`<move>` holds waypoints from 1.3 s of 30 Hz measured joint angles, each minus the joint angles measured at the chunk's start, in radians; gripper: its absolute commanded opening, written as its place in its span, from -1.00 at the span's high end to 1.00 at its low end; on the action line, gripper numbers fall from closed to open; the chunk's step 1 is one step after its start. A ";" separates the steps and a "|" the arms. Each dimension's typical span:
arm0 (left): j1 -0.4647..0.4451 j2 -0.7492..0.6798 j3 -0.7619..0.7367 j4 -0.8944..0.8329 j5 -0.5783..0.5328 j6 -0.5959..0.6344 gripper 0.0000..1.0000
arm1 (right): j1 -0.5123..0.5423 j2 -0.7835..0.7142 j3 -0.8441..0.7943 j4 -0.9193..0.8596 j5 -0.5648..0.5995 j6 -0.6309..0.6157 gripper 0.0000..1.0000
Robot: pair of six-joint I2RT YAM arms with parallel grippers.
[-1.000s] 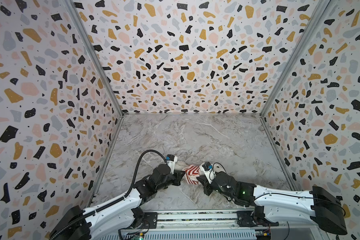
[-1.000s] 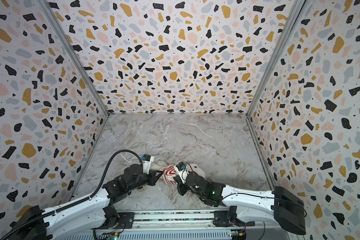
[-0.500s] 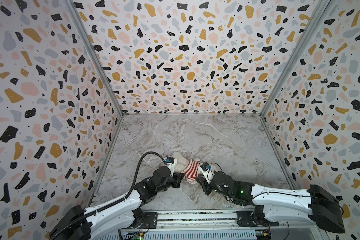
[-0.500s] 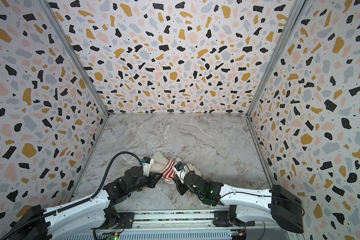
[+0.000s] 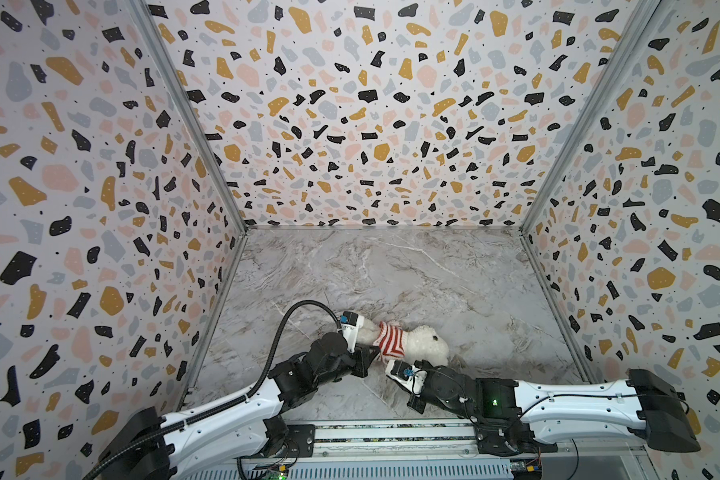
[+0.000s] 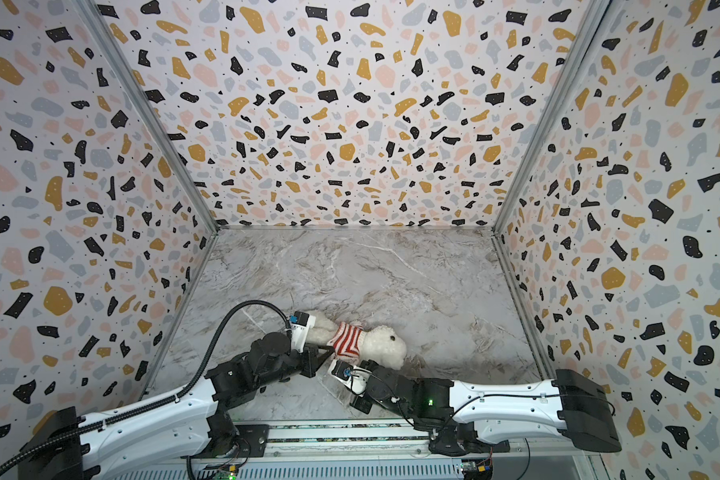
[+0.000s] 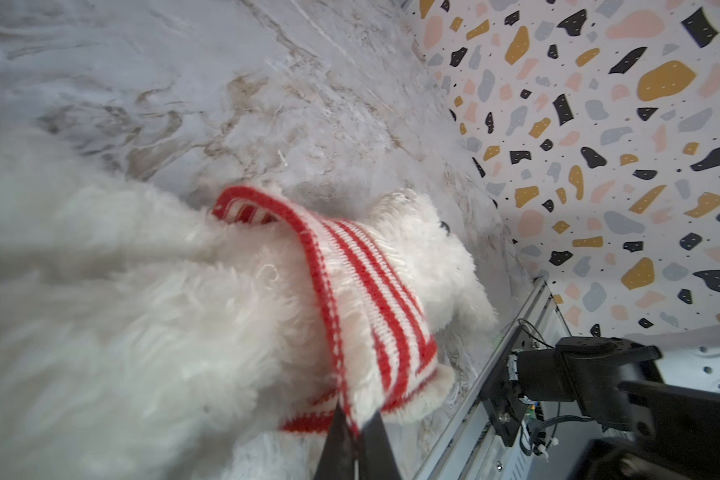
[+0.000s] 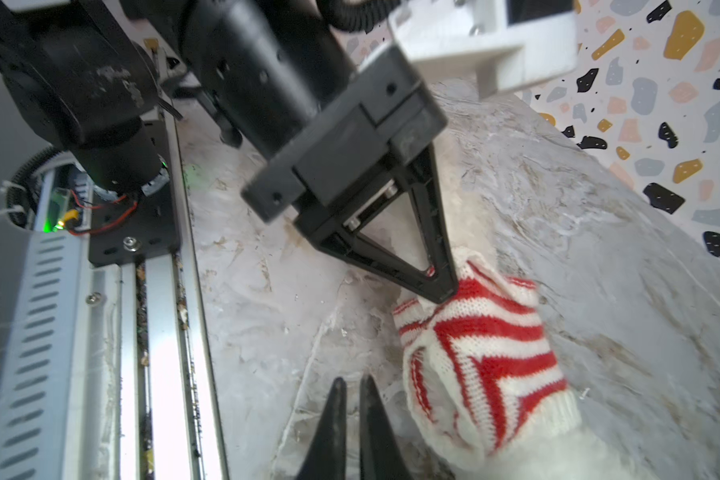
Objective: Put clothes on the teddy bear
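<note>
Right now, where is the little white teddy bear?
In both top views the teddy bear lies on the marble table near its front edge, about mid-width; the left jaws pinch its striped top, the right jaws sit shut beside it.

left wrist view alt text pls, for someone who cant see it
The left gripper is shut on the red hem of a red-and-white striped knit top that wraps the body of a fluffy white teddy bear lying on the marble tabletop. Beyond them are the black right arm and a terrazzo wall.
</note>
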State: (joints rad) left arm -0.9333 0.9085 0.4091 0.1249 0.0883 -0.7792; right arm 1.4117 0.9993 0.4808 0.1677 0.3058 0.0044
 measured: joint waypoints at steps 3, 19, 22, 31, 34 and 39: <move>-0.022 0.001 0.035 0.000 -0.004 0.000 1.00 | 0.001 -0.006 0.000 -0.034 0.040 -0.026 0.98; -0.045 0.035 0.048 -0.014 -0.019 0.000 1.00 | 0.000 -0.051 -0.007 -0.080 0.264 -0.067 1.00; -0.050 0.035 0.055 -0.024 -0.019 0.000 1.00 | 0.000 -0.058 -0.021 -0.079 0.270 -0.078 0.98; -0.109 0.034 0.101 -0.050 -0.019 0.006 1.00 | 0.000 -0.126 -0.026 -0.102 0.262 -0.126 0.85; -0.120 0.034 0.114 -0.056 -0.023 0.009 1.00 | 0.000 -0.164 -0.026 -0.101 0.247 -0.150 0.83; -0.123 0.032 0.115 -0.080 -0.084 0.006 1.00 | 0.000 -0.182 -0.026 -0.100 0.222 -0.183 0.82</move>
State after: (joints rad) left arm -1.0561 0.9409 0.5243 0.0448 0.0044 -0.7734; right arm 1.4113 0.8169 0.4549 0.0677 0.5282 -0.1783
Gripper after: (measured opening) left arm 0.051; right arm 0.088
